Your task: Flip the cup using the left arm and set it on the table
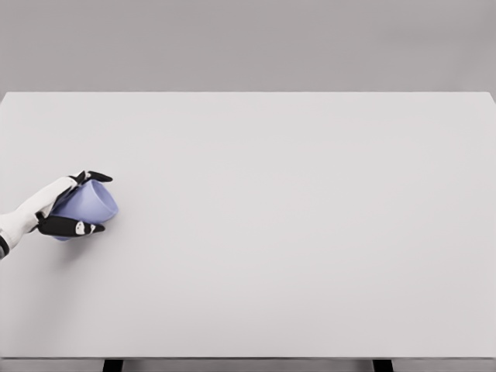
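Gripping tilted cup [87, 208], left hand [58, 209]; arm cut off.

Head view: bright, even, diffuse light; source direction not evident. White table [294, 232] renders flat, no glare or hotspots. Only a faint soft shadow under the cup [87, 208] and left hand [66, 209]. Sharp focus throughout, no motion blur. Table edges straight; no visible lens distortion. Grey background uniform.
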{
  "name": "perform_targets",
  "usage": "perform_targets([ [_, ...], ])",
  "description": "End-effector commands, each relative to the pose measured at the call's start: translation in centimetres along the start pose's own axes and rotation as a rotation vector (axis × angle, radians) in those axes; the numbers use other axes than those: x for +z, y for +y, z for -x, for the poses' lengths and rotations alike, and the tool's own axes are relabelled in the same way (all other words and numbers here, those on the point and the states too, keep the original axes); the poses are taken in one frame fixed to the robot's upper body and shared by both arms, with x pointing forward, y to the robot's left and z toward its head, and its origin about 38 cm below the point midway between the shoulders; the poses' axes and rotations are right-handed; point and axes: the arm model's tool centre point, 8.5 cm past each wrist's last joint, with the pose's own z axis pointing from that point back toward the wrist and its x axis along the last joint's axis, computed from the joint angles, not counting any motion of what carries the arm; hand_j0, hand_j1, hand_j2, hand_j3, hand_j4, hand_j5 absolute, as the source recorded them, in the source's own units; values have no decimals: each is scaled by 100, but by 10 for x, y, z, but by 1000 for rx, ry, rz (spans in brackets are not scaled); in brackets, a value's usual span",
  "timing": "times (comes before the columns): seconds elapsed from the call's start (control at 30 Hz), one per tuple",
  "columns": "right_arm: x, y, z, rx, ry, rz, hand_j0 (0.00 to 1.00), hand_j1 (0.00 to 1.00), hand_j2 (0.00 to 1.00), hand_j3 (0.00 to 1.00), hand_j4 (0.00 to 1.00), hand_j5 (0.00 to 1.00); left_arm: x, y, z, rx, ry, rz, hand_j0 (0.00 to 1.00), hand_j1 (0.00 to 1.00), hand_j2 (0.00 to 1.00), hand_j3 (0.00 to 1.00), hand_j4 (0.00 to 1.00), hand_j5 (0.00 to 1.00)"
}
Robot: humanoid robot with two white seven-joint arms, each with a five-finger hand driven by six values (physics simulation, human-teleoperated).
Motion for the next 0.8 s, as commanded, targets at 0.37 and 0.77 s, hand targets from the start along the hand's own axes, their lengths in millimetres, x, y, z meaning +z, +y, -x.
perform_targets([
  [0.37, 0, 0, 0, 0, 0, 1, 100, 100, 100, 100, 100, 100, 4, 0, -1, 285, -413, 305, 60, 60, 60, 60, 60, 60],
  [0.77, 0, 0, 0, 0, 0, 1, 100, 100, 100, 100, 100, 100, -64, 5, 5, 668, -598, 67, 63, 63, 63, 63, 63, 63],
])
